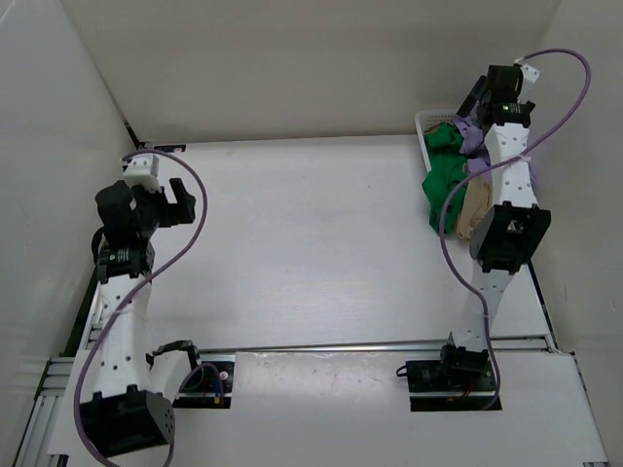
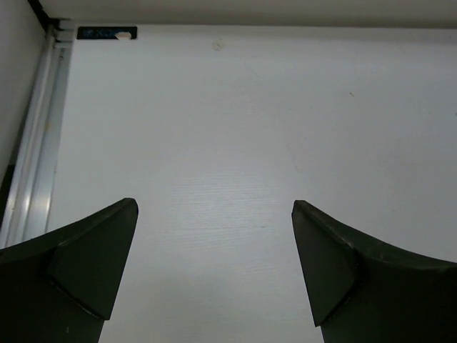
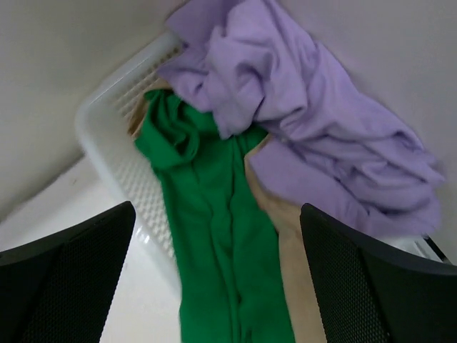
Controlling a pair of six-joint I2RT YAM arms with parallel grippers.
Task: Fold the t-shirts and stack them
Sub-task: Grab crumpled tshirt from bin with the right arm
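The green shirt (image 3: pixel 214 221) lies straight under the right gripper (image 3: pixel 216 209), running as a long rumpled strip from inside the basket (image 3: pixel 100 128) out over its rim and down toward the wrist camera. The tan shirt (image 3: pixel 294 271) sits just beside it, toward the gripper's right finger, mostly tucked under the other two. The lavender shirt (image 3: pixel 321 128) is bunched ahead of the gripper and to its right, heaped on the far end of the tan one and touching the green one's top. None of the three is folded.

The right gripper hangs above this pile with its fingers spread wide, apart from the cloth and holding nothing. The white mesh basket stands ahead and to its left, against the back wall in the table's far right corner.

The left gripper (image 2: pixel 214 206) is well apart from the shirts, on the other side of the table (image 2: pixel 250 107) — its fingers also spread, nothing between them, only white tabletop below.
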